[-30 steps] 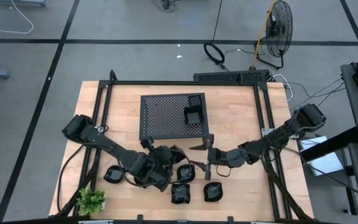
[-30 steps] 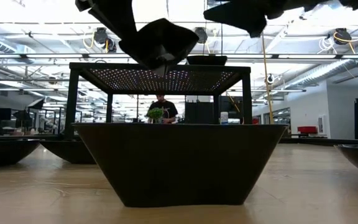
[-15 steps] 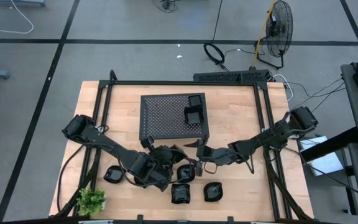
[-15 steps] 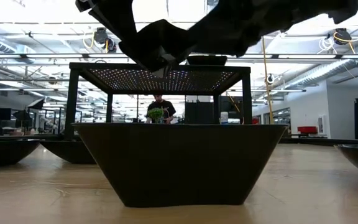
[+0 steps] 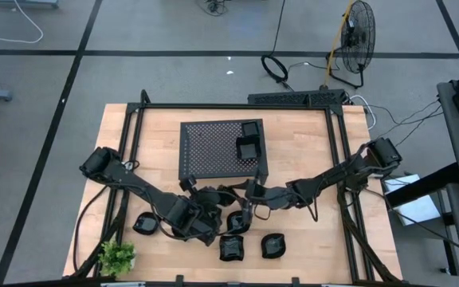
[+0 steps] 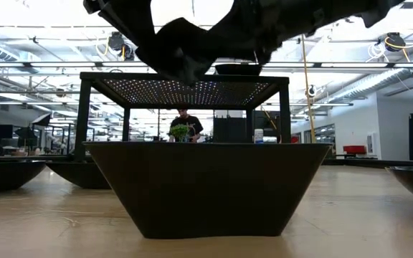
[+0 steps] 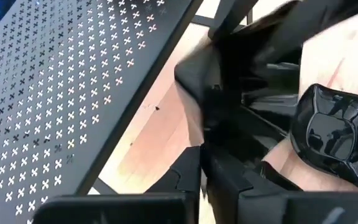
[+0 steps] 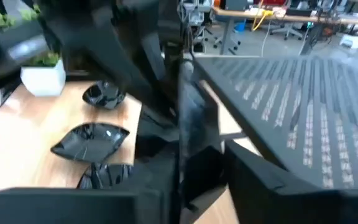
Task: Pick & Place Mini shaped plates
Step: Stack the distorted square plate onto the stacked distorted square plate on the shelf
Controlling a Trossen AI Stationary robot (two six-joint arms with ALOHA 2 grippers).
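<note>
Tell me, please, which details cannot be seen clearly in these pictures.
- High view: the left gripper and right gripper meet in one dark mass beside the large black perforated metal rack; what is held, and by which, is unclear.
- Right wrist view: motion blur hides its jaws.
- Low view: a glossy black square dish fills the foreground, hiding the table behind it.
- Left wrist view: its own fingers cover the held thing.

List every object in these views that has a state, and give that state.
Held plate: lifted above the table, gripped by left gripper.
Right gripper: raised, reaching across to the held plate.
Rack: standing upright on the table.
Two plates on rack: resting on its top.
Plates on table: lying rim up, untouched.
Plant: upright at table's corner.
</note>
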